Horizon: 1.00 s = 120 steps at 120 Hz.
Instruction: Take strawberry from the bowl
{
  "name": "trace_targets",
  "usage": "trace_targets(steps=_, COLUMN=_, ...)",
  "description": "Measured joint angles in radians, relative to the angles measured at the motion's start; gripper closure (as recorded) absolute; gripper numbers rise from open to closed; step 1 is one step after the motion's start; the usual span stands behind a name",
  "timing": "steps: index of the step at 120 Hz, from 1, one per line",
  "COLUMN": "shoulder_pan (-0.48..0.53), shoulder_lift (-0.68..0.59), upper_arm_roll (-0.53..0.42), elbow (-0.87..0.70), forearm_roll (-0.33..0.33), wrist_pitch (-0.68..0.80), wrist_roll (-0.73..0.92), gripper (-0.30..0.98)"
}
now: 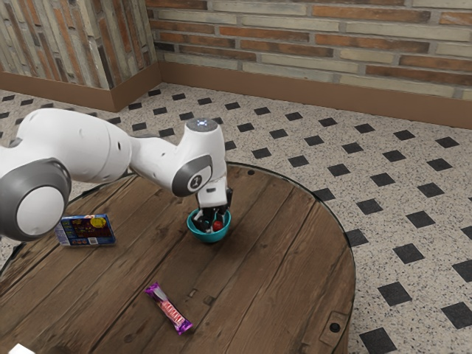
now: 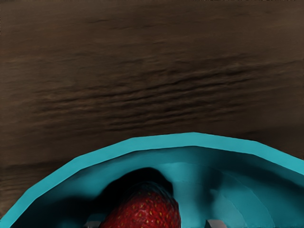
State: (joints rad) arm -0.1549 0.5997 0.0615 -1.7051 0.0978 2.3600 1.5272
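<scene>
The black two-finger gripper [image 1: 209, 221] points down into a round teal bowl [image 1: 209, 237] on the round brown wooden worktop [image 1: 258, 287]. Its fingers stand apart, one on each side of the red, seeded strawberry [image 2: 147, 211]; in the wrist view a gap shows between the fruit and one fingertip, so the gripper is open and has no grip on it. The strawberry lies inside the bowl, below the rim, with a dark shadow beside it on the teal wall.

The white and grey arm [image 1: 85, 144] reaches over the worktop from the exterior view's left. On that side, well apart from the bowl, a blue box with a dark panel and a yellow spot [image 1: 87, 230] stands upright. Nearer the exterior camera, a purple-wrapped bar [image 1: 168, 308] lies slantwise. At the near left corner is part of a white object [image 1: 21, 349], too cut off to identify.
</scene>
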Motion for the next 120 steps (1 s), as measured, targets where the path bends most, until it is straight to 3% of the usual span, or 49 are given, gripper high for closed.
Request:
trace_targets(steps=40, shoulder_pan=0.0, shoulder_lift=-0.009, upper_arm_roll=0.0, elbow=-0.002, forearm_roll=-0.026, wrist_pitch=0.02, wrist_roll=0.052, gripper=0.6)
trace_targets(steps=80, shoulder_pan=-0.091, shoulder_lift=-0.279, upper_arm_roll=-0.016, elbow=-0.29, forearm_roll=-0.063, wrist_pitch=0.036, wrist_roll=0.048, gripper=0.65)
trace_targets(steps=120, shoulder_pan=-0.175, shoulder_lift=-0.233, upper_arm_roll=-0.032, elbow=-0.309, forearm_roll=-0.076, wrist_pitch=0.057, wrist_roll=-0.009, gripper=0.66)
